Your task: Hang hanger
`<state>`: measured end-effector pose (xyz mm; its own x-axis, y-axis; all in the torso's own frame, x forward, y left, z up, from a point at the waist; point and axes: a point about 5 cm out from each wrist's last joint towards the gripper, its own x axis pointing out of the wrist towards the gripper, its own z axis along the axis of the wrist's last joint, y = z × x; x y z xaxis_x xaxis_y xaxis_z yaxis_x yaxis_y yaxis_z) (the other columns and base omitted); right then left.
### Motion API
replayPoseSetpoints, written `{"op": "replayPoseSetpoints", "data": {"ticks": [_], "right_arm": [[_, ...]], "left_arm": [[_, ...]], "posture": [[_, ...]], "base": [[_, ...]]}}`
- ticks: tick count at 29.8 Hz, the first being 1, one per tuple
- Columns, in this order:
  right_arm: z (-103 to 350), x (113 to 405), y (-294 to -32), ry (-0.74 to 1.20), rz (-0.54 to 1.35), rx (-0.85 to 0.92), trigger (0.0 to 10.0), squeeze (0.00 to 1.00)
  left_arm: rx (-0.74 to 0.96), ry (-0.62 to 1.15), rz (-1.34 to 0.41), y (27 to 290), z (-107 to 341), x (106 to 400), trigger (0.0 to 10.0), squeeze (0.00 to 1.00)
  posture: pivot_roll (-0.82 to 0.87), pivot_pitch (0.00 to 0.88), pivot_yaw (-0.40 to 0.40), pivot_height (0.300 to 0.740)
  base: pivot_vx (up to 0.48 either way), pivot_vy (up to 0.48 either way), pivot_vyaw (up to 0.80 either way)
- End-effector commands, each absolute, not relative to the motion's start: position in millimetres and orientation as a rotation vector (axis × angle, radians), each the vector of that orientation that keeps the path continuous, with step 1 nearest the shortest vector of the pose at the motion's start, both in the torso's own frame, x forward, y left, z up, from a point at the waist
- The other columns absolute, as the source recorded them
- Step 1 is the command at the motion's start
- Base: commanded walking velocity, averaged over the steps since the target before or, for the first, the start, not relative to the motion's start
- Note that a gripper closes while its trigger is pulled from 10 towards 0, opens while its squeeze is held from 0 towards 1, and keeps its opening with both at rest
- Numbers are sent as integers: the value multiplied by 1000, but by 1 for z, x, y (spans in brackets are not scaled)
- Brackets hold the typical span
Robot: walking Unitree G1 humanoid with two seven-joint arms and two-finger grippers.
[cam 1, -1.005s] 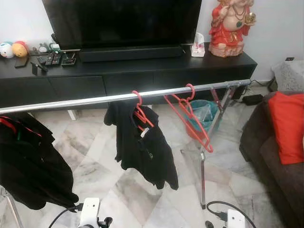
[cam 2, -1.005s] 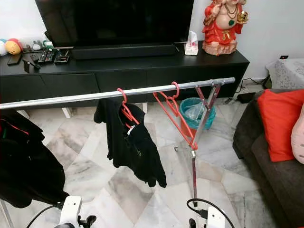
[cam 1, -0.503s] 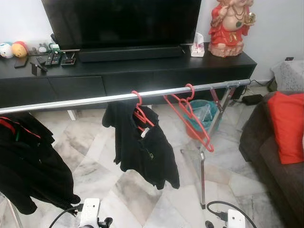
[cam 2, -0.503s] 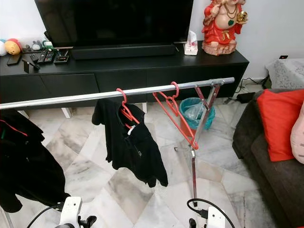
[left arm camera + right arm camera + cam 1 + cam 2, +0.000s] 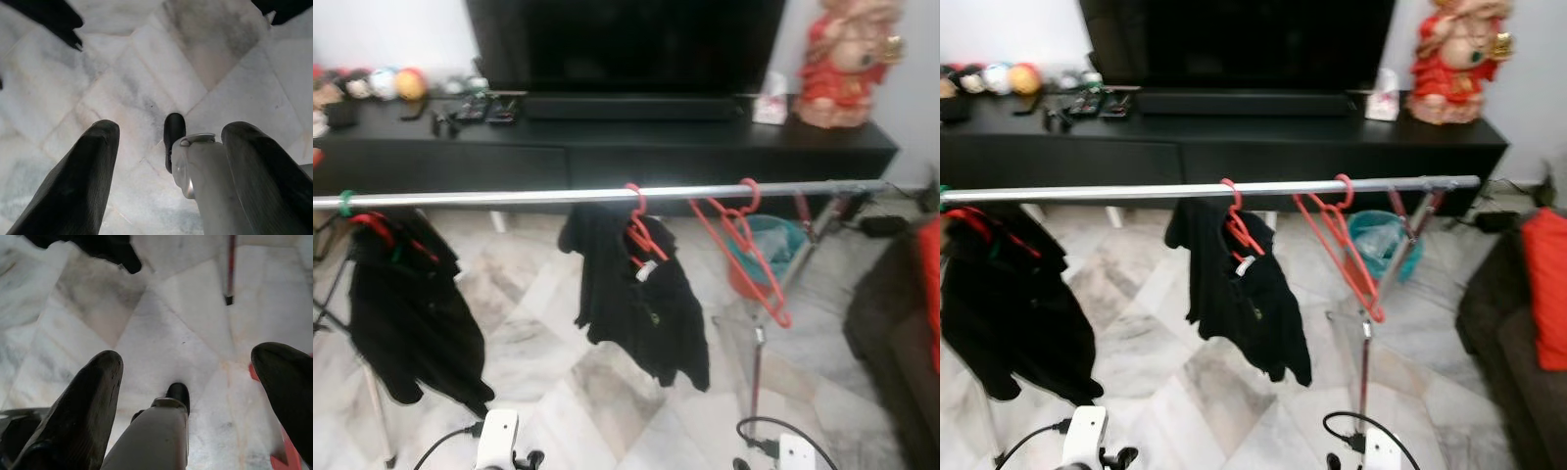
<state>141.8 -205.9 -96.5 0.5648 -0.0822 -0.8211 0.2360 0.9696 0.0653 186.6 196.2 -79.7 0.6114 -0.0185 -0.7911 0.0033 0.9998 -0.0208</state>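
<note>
A silver clothes rail [image 5: 509, 197] runs across the room at chest height. An empty red hanger [image 5: 749, 250] hangs on it near its right end. Left of it, a black shirt [image 5: 646, 299] hangs on another red hanger. A second black garment [image 5: 406, 313] hangs at the rail's left end. Both arms hang low below the rail, their wrists at the bottom edge. In the wrist views my left gripper [image 5: 171, 128] and right gripper [image 5: 188, 355] are open over the marble floor, holding nothing.
A black TV console [image 5: 607, 147] with a TV and a red statue [image 5: 842, 59] stands behind the rail. A teal bin [image 5: 759, 264] sits by the rack's right leg [image 5: 756, 372]. A dark sofa [image 5: 896, 333] is at the right.
The whole picture has shifted right and is blurred, so the camera has turned left; more of the rail's left end shows. The hangers and clothes stay in place.
</note>
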Motion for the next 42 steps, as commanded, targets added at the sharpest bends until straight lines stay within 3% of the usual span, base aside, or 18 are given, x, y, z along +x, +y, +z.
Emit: {"op": "replayPoseSetpoints", "data": {"ticks": [1,7,20,25,42], "right_arm": [[-98,136,-210,967,-190,165,10000,0],[-99,122,-225,977,-199,163,10000,0],[-95,125,-235,971,-198,163,10000,0],[-100,122,-218,978,-186,185,10000,0],[-103,116,-211,983,-198,185,10000,0]], "left_arm": [[-15,939,-13,196,-82,183,10000,0],[-19,944,-8,195,-83,182,10000,0],[-22,950,-5,194,-84,180,10000,0],[-20,951,-4,194,-84,180,10000,0],[-26,951,-1,194,-84,181,10000,0]], "posture": [[-14,0,0,740],[-14,0,-4,740],[-14,0,-10,740],[-14,0,-13,740],[-11,0,-11,740]], "base": [[0,0,800],[0,0,800],[0,0,800],[0,0,0],[0,0,0]]}}
